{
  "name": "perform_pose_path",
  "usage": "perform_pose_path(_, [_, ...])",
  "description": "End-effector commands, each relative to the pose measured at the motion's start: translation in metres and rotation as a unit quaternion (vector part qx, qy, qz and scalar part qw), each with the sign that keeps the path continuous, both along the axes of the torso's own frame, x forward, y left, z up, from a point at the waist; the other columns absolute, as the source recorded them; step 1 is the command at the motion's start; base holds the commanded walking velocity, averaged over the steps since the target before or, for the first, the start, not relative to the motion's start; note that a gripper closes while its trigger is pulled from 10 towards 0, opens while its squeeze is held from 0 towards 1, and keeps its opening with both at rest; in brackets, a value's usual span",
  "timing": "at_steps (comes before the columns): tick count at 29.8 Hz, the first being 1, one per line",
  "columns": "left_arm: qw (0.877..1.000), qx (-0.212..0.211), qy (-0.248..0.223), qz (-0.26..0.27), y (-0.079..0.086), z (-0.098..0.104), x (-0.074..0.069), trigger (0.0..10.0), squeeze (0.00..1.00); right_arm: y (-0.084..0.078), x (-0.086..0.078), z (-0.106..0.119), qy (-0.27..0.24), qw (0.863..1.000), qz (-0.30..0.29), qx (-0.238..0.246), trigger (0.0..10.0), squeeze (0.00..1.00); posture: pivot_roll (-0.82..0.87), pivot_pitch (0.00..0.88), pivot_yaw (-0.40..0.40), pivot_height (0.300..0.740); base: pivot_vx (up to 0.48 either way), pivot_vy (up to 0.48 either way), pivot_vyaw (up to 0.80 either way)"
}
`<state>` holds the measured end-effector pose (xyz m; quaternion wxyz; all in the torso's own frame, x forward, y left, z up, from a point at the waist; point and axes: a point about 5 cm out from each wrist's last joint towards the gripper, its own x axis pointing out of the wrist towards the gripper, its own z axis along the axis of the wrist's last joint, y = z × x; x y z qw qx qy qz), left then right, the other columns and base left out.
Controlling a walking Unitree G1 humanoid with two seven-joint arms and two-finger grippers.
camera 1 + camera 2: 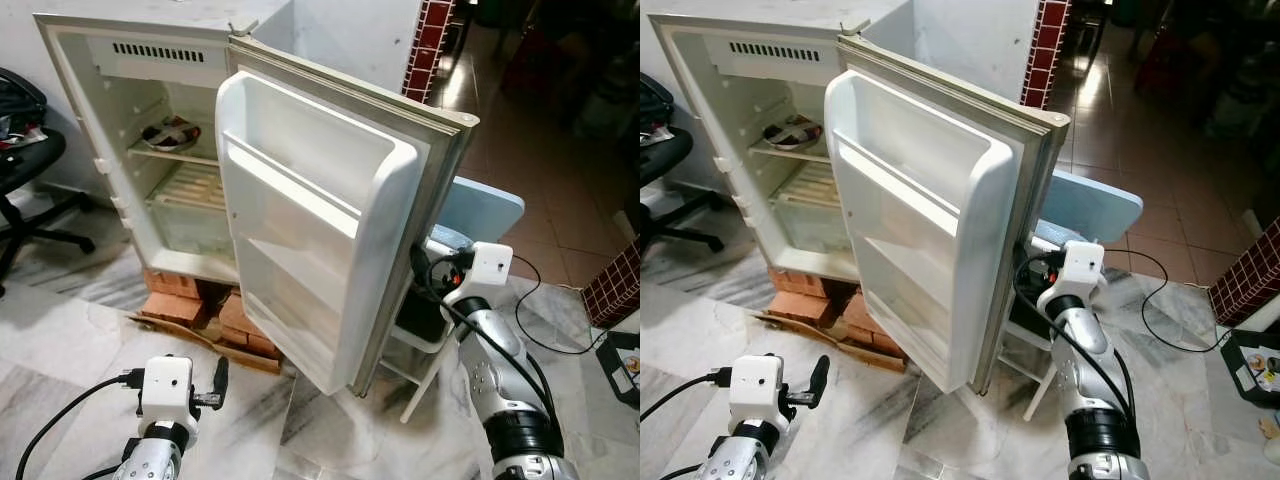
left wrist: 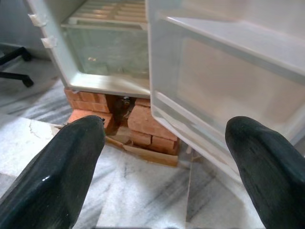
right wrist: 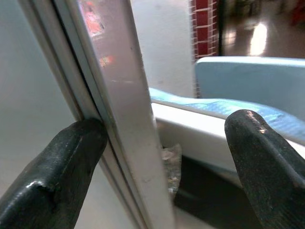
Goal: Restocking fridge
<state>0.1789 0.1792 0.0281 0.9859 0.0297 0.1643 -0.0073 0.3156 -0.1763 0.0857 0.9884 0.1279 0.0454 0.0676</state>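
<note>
A small white fridge [image 1: 75, 120] stands on red bricks [image 1: 185, 305] with its door [image 1: 320, 230] swung wide toward me; the door shelves are bare. A dish [image 1: 170, 132] lies on the upper shelf inside, and a clear crisper drawer [image 2: 105, 47] sits at the bottom. My right gripper [image 3: 167, 138] is open and straddles the door's outer edge [image 3: 119, 95], one finger [image 3: 62, 167] on the inner side and the other on the outer side. My left gripper [image 2: 164, 138] is open and empty, held low over the floor and pointing at the fridge base.
Behind the door stands a white chair with a light blue back [image 1: 485, 205]. A black office chair [image 1: 25, 170] is at the left. A black cable [image 1: 550, 335] trails over the marble floor on the right, near a red tiled pillar [image 1: 432, 40].
</note>
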Motion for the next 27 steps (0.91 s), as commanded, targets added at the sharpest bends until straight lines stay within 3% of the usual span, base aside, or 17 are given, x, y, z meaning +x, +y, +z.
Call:
perform_pose_path(1, [1.000, -0.003, 0.003, -0.007, -0.002, -0.001, -0.001, 10.0, 0.00, 0.022, 0.012, 0.026, -0.048, 0.995, 0.075, 0.045, 10.0, 0.00, 0.13, 0.000, -0.054, 0.740, 0.000, 0.000, 0.00])
perform_pose_path(3, [1.000, -0.005, 0.005, -0.005, -0.002, -0.002, -0.002, 10.0, 0.00, 0.025, 0.012, 0.028, -0.053, 0.993, 0.089, 0.055, 10.0, 0.00, 0.13, 0.000, -0.054, 0.740, 0.000, 0.000, 0.00])
perform_pose_path(5, [1.000, -0.006, 0.008, -0.002, 0.000, -0.003, -0.002, 10.0, 0.00, 0.038, 0.007, 0.037, -0.067, 0.978, 0.158, 0.120, 10.0, 0.00, 0.13, 0.000, -0.056, 0.740, 0.000, 0.000, 0.00])
perform_pose_path(7, [1.000, -0.006, 0.008, -0.002, 0.001, -0.004, -0.001, 10.0, 0.00, 0.042, 0.005, 0.041, -0.073, 0.971, 0.178, 0.142, 10.0, 0.00, 0.13, 0.000, -0.056, 0.740, 0.000, 0.000, 0.00])
perform_pose_path(8, [1.000, -0.005, 0.007, -0.005, 0.001, -0.005, -0.001, 10.0, 0.00, 0.053, -0.006, 0.056, -0.091, 0.942, 0.250, 0.202, 10.0, 0.00, 0.13, 0.000, -0.055, 0.740, 0.000, 0.000, 0.00])
perform_pose_path(11, [1.000, -0.002, 0.009, -0.005, 0.004, -0.008, -0.001, 10.0, 0.00, 0.063, -0.029, 0.077, -0.104, 0.888, 0.356, 0.274, 10.0, 0.00, 0.14, 0.000, -0.057, 0.740, 0.000, 0.000, 0.00])
perform_pose_path(12, [1.000, -0.002, 0.009, -0.005, 0.004, -0.008, -0.001, 10.0, 0.00, 0.063, -0.029, 0.077, -0.104, 0.888, 0.356, 0.274, 10.0, 0.00, 0.14, 0.000, -0.057, 0.740, 0.000, 0.000, 0.00])
perform_pose_path(14, [1.000, -0.001, 0.011, -0.004, 0.005, -0.011, -0.001, 10.0, 0.00, 0.064, -0.042, 0.071, -0.085, 0.870, 0.403, 0.271, 10.0, 0.00, 0.14, 0.000, -0.059, 0.740, 0.000, 0.000, 0.00])
perform_pose_path(18, [1.000, -0.001, 0.012, -0.003, 0.006, -0.013, -0.001, 10.0, 0.00, 0.059, -0.048, 0.052, -0.047, 0.877, 0.413, 0.243, 10.0, 0.00, 0.14, 0.000, -0.060, 0.740, 0.000, 0.000, 0.00])
perform_pose_path(19, [1.000, 0.000, 0.014, -0.002, 0.007, -0.014, -0.001, 10.0, 0.00, 0.053, -0.056, 0.030, -0.005, 0.883, 0.424, 0.203, 10.0, 0.00, 0.14, 0.000, -0.059, 0.740, 0.000, 0.000, 0.00])
perform_pose_path(20, [1.000, 0.000, 0.015, -0.002, 0.007, -0.015, -0.001, 10.0, 0.00, 0.049, -0.065, 0.016, 0.021, 0.880, 0.441, 0.174, 10.0, 0.00, 0.13, 0.000, -0.058, 0.740, 0.000, 0.000, 0.00])
perform_pose_path(25, [1.000, 0.000, 0.015, -0.005, 0.008, -0.017, -0.002, 10.0, 0.00, 0.044, -0.076, 0.004, 0.063, 0.882, 0.446, 0.140, 10.0, 0.00, 0.13, 0.000, -0.054, 0.740, 0.000, 0.000, 0.00])
perform_pose_path(27, [1.000, 0.000, 0.016, -0.006, 0.008, -0.019, -0.002, 10.0, 0.00, 0.041, -0.076, 0.002, 0.071, 0.891, 0.427, 0.140, 10.0, 0.00, 0.13, 0.000, -0.054, 0.740, 0.000, 0.000, 0.00])
